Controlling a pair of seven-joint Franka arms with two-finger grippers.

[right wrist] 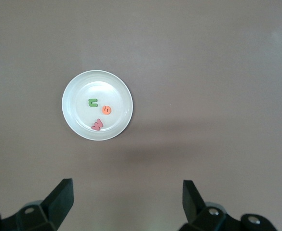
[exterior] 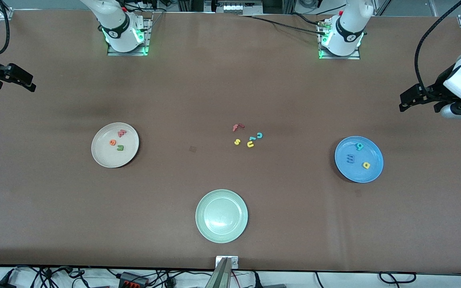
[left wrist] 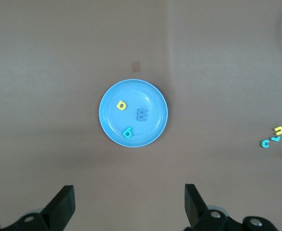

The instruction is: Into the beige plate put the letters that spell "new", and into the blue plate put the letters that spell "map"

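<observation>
The beige plate (exterior: 106,158) lies toward the right arm's end of the table. On it rest the red-pink w (exterior: 121,133), the orange e (exterior: 113,142) and the green n (exterior: 120,148). The blue plate (exterior: 358,174) lies toward the left arm's end and holds the teal p (exterior: 359,147), the blue m (exterior: 350,159) and the yellow a (exterior: 366,165). My left gripper (left wrist: 129,190) hangs high beside the blue plate (left wrist: 133,86), open and empty. My right gripper (right wrist: 126,184) hangs high beside the beige plate (right wrist: 83,120), also open and empty.
A pale green plate (exterior: 221,234) sits nearest the front camera, mid-table. Loose letters lie in the middle between the two plates: a red f (exterior: 237,127), a teal c (exterior: 259,135), a yellow s (exterior: 237,141) and a yellow u (exterior: 250,144).
</observation>
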